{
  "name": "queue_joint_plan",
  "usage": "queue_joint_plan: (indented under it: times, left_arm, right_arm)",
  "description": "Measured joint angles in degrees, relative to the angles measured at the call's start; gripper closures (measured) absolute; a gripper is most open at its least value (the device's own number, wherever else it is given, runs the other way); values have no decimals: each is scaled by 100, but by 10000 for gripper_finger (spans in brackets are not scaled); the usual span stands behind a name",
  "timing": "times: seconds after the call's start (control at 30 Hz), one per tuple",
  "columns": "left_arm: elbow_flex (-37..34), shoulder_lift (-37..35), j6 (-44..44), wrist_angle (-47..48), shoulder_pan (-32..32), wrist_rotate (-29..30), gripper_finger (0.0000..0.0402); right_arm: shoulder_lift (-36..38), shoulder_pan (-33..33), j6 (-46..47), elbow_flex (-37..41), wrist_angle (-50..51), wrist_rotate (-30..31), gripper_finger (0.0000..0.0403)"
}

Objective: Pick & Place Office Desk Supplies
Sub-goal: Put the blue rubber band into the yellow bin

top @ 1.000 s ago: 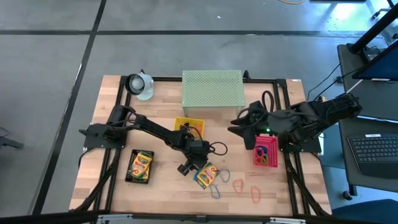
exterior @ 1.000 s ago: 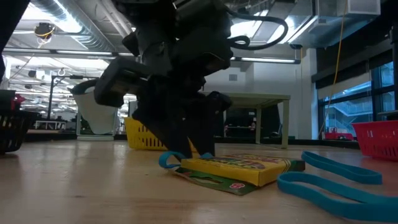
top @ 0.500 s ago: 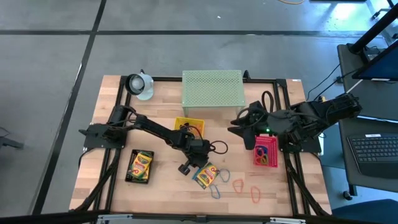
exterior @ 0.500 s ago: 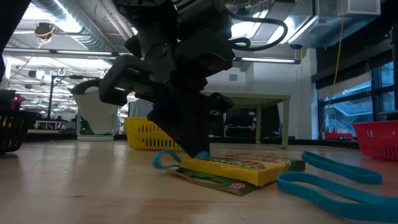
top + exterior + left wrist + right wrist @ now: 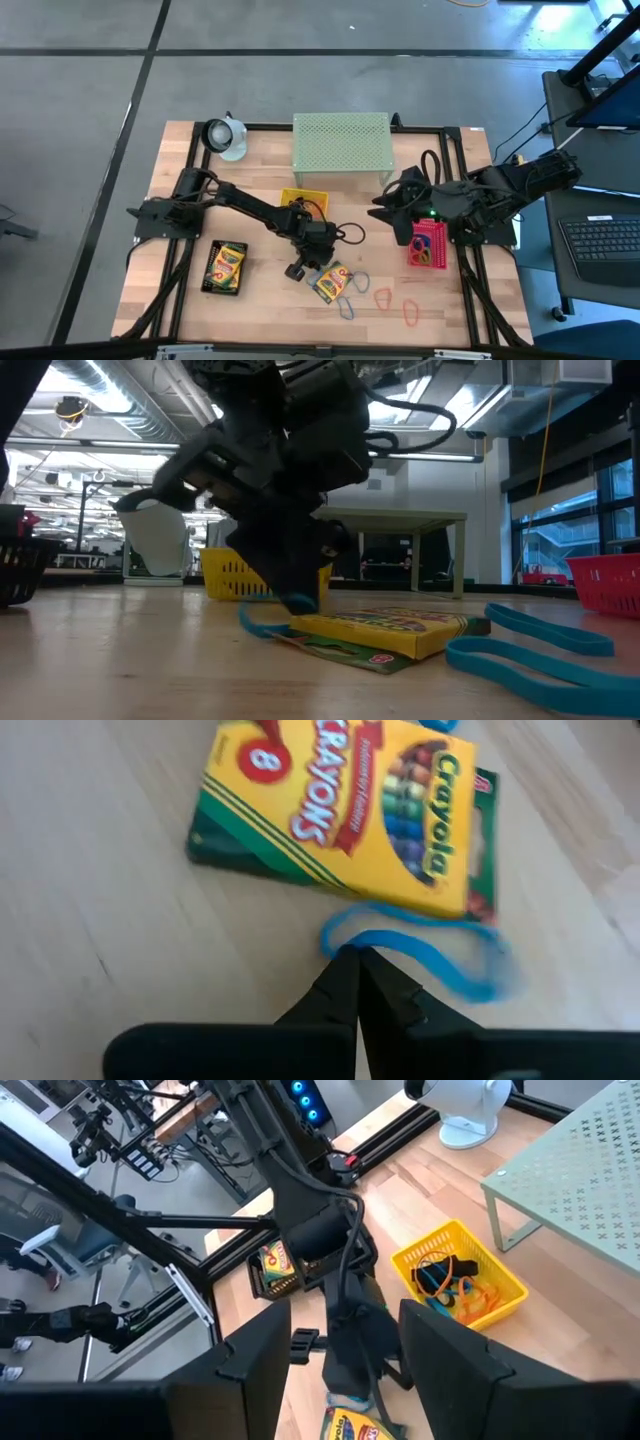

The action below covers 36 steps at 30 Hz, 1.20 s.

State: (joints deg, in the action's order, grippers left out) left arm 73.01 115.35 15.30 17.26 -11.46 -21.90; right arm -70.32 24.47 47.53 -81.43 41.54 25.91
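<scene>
A yellow-green crayon box lies flat on the wooden table near the front middle. A thin blue loop lies along one of its edges. My left gripper slants down to the loop and is shut on it. More blue loops and red and orange loops lie to the box's right. My right gripper hangs open above the table near the pink tray, holding nothing. My left gripper pinches one end of the blue loop between its two fingertips. The fingers come slanting down from above. The rest of the loop trails slack on the table along the crayon box's edge.
A pale green mesh shelf stands at the back middle, and a yellow tray with small items is in front of it. A black tray holding another crayon box sits front left. A white lamp-like object stands back left.
My left gripper has shut on the blue loop's end and rolled a little about its own line, staying in place. The loop's free part has shifted slightly beside the crayon box.
</scene>
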Motion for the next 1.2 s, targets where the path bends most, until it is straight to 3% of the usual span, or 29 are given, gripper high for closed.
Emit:
queue_joint_plan:
  times: [0.43, 0.9, 1.07, 1.2]
  left_arm:
    - [2, -914, -79, 442, 205, 50, 400]
    - [12, -2579, -264, 1771, 1345, 1307, 400]
    - [5, -2636, -88, 2437, 1731, 1554, 400]
    - [-163, -2348, -115, 2450, 1716, 1816, 400]
  right_arm:
    - [0, 31, -2, 0, 45, 20, 213]
    - [-4, 28, -125, 0, 49, 233, 213]
    - [-126, 19, -127, 0, 50, 432, 213]
    - [-322, 13, -124, -2, 49, 349, 213]
